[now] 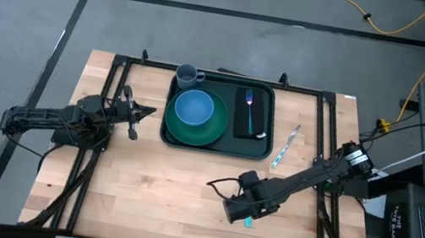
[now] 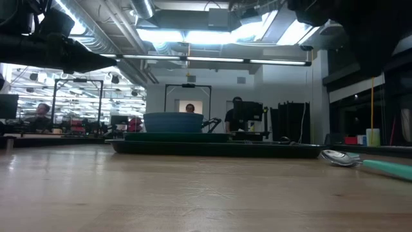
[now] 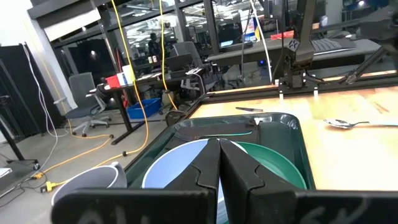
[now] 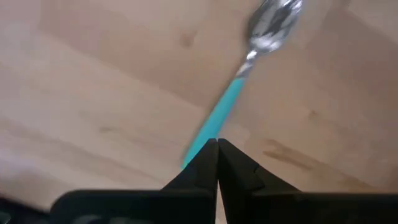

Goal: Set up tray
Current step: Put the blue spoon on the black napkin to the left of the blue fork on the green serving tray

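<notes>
At the table's far middle, the tray (image 1: 214,141) is seen flat on the wood, holding a green plate (image 1: 196,132) with a blue bowl (image 1: 194,108) on it, plus a black napkin (image 1: 253,113) with a fork (image 1: 249,99) laid on top. A grey mug (image 1: 188,74) sits at the tray's far left corner. Just left of the tray, the left gripper (image 1: 143,111) is held with fingers pressed together, nothing between them. Near the front of the table, the right gripper (image 1: 246,220) is closed and empty above the teal handle of a spoon (image 4: 239,93); the bowl end is seen over bare wood. Another teal-handled utensil (image 1: 285,149) is lying on the table right of the tray.
</notes>
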Controlling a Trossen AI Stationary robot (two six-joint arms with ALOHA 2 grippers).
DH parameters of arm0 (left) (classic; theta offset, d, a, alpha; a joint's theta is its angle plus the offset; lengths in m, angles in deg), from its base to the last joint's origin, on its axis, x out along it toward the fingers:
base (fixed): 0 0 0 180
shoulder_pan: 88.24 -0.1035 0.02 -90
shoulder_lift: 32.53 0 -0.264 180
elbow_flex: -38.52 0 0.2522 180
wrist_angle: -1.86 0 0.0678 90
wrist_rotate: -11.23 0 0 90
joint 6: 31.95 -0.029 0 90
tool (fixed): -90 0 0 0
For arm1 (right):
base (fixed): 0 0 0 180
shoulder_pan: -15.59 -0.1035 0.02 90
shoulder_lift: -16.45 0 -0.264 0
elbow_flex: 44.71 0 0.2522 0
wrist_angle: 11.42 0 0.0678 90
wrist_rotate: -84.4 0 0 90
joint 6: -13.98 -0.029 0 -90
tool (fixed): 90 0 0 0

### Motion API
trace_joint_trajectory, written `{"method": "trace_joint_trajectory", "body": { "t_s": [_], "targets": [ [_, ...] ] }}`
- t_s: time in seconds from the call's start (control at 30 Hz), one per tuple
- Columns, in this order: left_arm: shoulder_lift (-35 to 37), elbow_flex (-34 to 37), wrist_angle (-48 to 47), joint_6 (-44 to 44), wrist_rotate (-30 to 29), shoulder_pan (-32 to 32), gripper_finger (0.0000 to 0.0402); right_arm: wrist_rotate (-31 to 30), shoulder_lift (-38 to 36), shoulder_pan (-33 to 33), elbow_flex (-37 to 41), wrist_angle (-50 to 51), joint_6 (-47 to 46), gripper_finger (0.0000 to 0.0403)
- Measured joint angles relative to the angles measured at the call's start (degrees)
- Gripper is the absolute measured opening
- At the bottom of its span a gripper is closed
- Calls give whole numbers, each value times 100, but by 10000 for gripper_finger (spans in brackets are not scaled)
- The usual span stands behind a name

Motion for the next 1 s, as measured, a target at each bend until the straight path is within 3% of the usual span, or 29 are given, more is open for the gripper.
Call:
{"method": "trace_joint_trajectory", "body": {
  "t_s": [0.23,0.73,1.0],
  "targets": [
    [0,1,0,0,-1,-1,4,-402,0,-20,0,156,-146,24],
    [-1,0,0,0,0,-2,4,-808,41,-236,0,268,-812,167],
    [-1,1,2,0,-1,-1,4,-471,466,-267,0,220,-1306,180]
  ]
}}
